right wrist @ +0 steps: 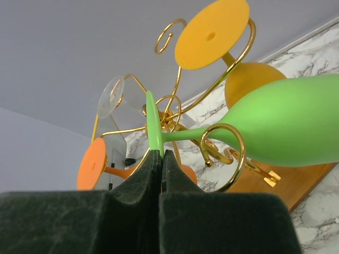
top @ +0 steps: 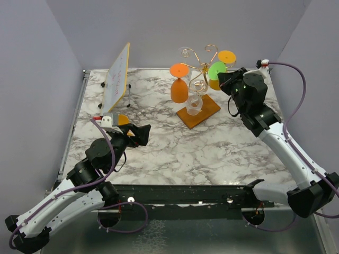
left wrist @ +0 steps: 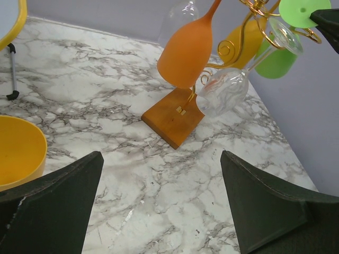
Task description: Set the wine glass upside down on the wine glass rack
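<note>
The green wine glass [right wrist: 286, 121] hangs bowl-down at the right side of the wine glass rack [top: 198, 111]. Its stem crosses a curled gold arm [right wrist: 233, 153]. My right gripper [right wrist: 160, 156] is shut on the rim of the glass's flat green foot [top: 216, 70], up at the rack's top. In the left wrist view the green bowl [left wrist: 275, 58] shows beside the yellow glass, above the rack's wooden base [left wrist: 172, 117]. My left gripper [left wrist: 161, 159] is open over bare marble, left of the rack, with nothing between its fingers.
An orange glass [top: 179, 90], a clear glass [top: 194, 103] and a yellow glass [top: 226, 57] hang upside down on the same rack. A tilted whiteboard [top: 116, 82] stands at the back left. A yellow bowl [left wrist: 16, 151] sits by my left gripper.
</note>
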{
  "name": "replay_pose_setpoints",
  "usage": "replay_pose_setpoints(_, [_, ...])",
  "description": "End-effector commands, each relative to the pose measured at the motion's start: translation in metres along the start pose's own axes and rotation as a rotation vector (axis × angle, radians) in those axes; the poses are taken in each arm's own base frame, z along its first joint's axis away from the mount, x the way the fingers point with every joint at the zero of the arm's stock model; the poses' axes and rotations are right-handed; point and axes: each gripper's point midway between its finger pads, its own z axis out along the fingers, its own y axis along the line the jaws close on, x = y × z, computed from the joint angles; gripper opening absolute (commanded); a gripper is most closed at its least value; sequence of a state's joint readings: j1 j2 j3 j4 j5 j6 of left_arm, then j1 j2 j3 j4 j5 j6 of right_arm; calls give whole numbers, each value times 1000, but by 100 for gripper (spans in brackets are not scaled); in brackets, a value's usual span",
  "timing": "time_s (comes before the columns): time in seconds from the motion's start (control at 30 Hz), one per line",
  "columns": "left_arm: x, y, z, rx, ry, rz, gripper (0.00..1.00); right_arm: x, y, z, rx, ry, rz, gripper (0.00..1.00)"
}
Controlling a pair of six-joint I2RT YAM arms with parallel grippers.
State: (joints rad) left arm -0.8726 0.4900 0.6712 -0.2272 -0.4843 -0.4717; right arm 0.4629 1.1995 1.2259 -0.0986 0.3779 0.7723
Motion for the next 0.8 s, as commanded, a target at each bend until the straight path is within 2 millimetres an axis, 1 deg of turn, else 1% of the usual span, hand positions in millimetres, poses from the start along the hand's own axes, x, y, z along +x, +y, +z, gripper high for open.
replay_pose_setpoints(0.0, [8,6,1,-27,18,7,93,-5,13,-3,-33,14,37,1])
replay_pose_setpoints(0.2, [9,7,1,-33,23,11,93,-3,15,-10,-42,39,68,1])
replay_pose_setpoints(0.4, [10,8,1,-36,27,11,93,-7,15,-21,-40,45,103,1])
replay_pose_setpoints(0.63, [12,8,2,-40,34,6,93,-13,6,-33,-7,26,124,1])
replay_pose_setpoints(0.77, [14,9,3,-48,41,1,93,-13,-6,-35,39,14,123,1])
